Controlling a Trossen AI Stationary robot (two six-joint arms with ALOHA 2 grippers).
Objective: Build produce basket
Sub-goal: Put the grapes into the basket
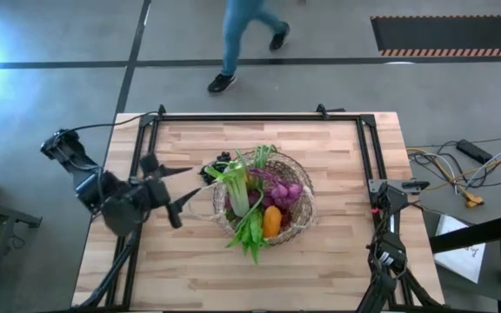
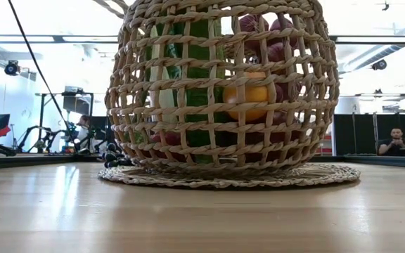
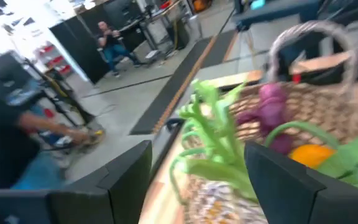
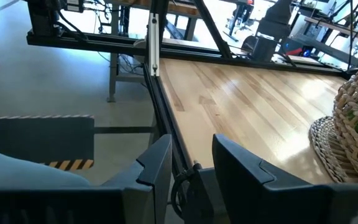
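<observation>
the basket [image 1: 296,219] sat at the middle of the wooden surface [image 1: 337,261] in the high view, holding a leek [image 1: 237,193], green leaves [image 1: 250,230], purple bunches [image 1: 283,188] and an orange piece [image 1: 271,221]. dark grapes [image 1: 217,165] lay on the surface just beside the basket's upper-left rim, apparently not yet inside. the left end effector [image 1: 181,189] hung at the left of the frame, near the basket's left side, its fingers apart and holding nothing. the right end effector [image 4: 191,165] waited at the lower right edge of the surface, fingers slightly apart and empty.

judging from this, the grapes looked like the remaining piece. to do that well, the left end effector would need to come down over the cluster from above, clear of the basket's rim and thin handle [image 3: 309,32], and close on the bunch's middle so it lifted whole rather than rolling away.
</observation>
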